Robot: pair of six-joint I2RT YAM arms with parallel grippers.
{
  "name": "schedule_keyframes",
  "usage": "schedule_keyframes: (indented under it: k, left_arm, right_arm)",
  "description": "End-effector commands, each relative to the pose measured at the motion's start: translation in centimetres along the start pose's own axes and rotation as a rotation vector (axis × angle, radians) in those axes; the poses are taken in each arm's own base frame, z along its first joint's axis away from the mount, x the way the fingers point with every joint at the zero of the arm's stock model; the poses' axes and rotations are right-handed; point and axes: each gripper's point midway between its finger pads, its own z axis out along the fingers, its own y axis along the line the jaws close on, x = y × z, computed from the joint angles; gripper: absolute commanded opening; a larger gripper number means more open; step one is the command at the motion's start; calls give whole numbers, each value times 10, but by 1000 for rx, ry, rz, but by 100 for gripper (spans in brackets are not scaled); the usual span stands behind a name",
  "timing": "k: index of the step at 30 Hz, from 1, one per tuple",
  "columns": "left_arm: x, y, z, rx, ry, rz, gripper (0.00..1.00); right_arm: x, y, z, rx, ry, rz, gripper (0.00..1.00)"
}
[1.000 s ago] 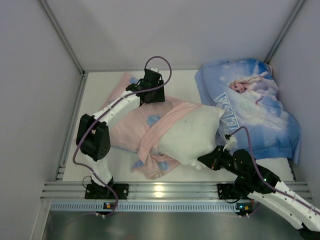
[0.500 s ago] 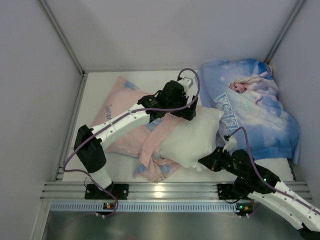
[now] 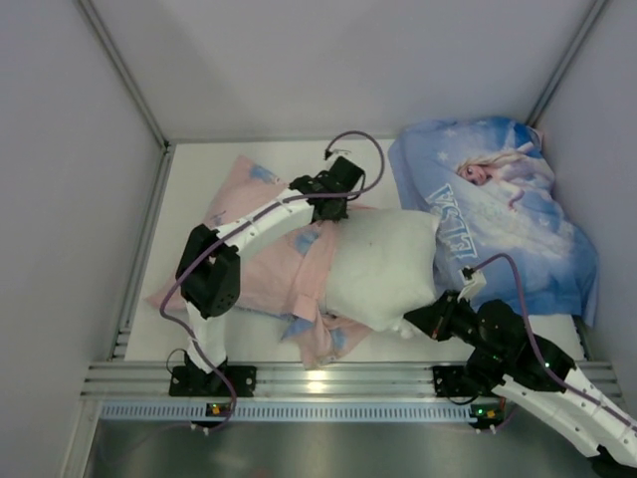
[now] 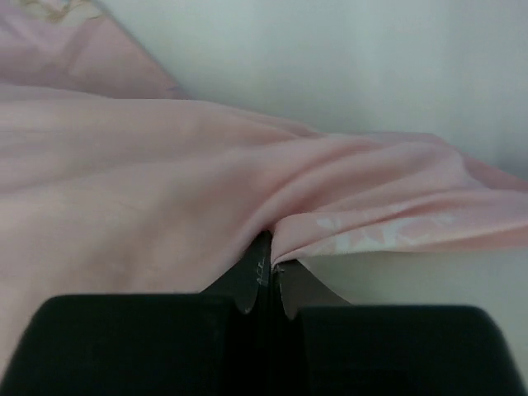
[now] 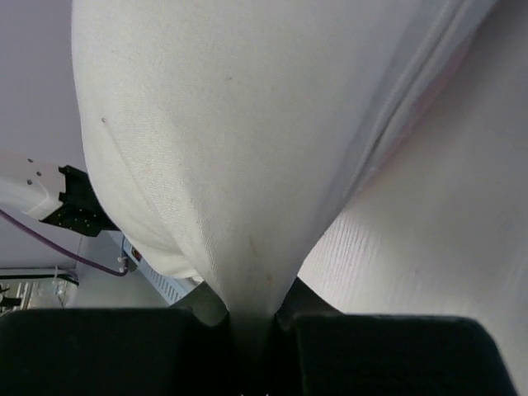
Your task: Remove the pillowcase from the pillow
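The white pillow (image 3: 383, 264) lies in the middle of the table (image 3: 204, 174), a little to the right side, with most of its body uncovered. The pillowcase (image 3: 261, 271) is spread flat on the left of it, pink side up, and some small blue patches show at the folds. Its right edge is bunched against the left end of the pillow. It seems that this end is under the pink cloth, but the top view is not clear enough to be sure.

The left gripper (image 3: 333, 211) is at the far edge of the pillowcase, just beside the far left corner of the pillow. In the wrist view the left gripper (image 4: 266, 276) is closed and pinches a fold of the pink pillowcase (image 4: 165, 181).

The right gripper (image 3: 418, 321) is at the near right corner of the pillow. Its wrist camera shows the right gripper (image 5: 252, 318) closed tightly on a pinch of the white pillow (image 5: 231, 148).

A second pillow in blue print (image 3: 503, 224) rests in the far right corner, just beside the white one.
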Motion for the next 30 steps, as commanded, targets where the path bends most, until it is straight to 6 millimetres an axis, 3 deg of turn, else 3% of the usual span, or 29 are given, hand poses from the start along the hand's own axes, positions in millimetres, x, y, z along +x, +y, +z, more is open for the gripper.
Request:
schedule_keyframes:
  k: [1,2,3,5,6,7,9,11,12,13,14,16,17,19,20,22,25,26,30]
  left_arm:
    - [-9,98,-4,-139,19,-244,0]
    - [-14,109,-8,-139,-11,-286,0]
    - [-14,136,-19,-178,-37,-331,0]
    - [-16,158,-32,-209,-79,-389,0]
    - [-27,170,-48,-190,-129,-431,0]
    - [-19,174,-50,-183,-125,-431,0]
    - [-31,172,-69,-123,-176,-444,0]
    - [-35,146,-82,37,-164,-421,2]
    - [-45,133,-94,131,-190,-415,15]
    - [-42,102,-106,315,-151,-382,56]
    - [-42,83,-117,412,-145,-362,75]
    - [-43,58,-144,547,-163,-317,96]
    - [-35,41,-156,595,-153,-275,99]
    - [-30,34,-177,614,-187,-252,99]
    - [-16,30,-177,607,-167,-250,99]
    - [-6,33,-193,622,-181,-288,99]
    - [26,46,-195,585,-166,-352,99]
    - [42,57,-192,545,-161,-371,99]
    - [76,93,-186,386,-145,-435,99]
  right_arm:
    - [-36,7,-27,18,-142,-1,0]
    - [-41,6,-34,13,-174,4,0]
    - [-52,5,-43,20,-232,15,0]
    - [-53,0,-47,31,-251,43,0]
    - [-55,-2,-48,32,-267,52,0]
    - [-55,-4,-47,42,-270,66,0]
    - [-53,-5,-40,62,-256,72,0]
    - [-51,1,-28,49,-232,62,0]
    - [-50,4,-24,39,-225,58,0]
    - [-49,4,-19,46,-213,48,0]
    - [-46,2,-11,64,-194,38,0]
    - [-52,7,-5,56,-210,26,0]
    - [-52,4,1,86,-203,13,0]
    - [-60,10,6,83,-223,6,0]
    - [-63,11,9,89,-234,3,0]
    - [-67,13,18,110,-231,-11,0]
    - [-73,8,27,181,-230,-39,0]
    - [-76,9,30,206,-230,-51,0]
    - [-86,13,29,213,-247,-77,0]
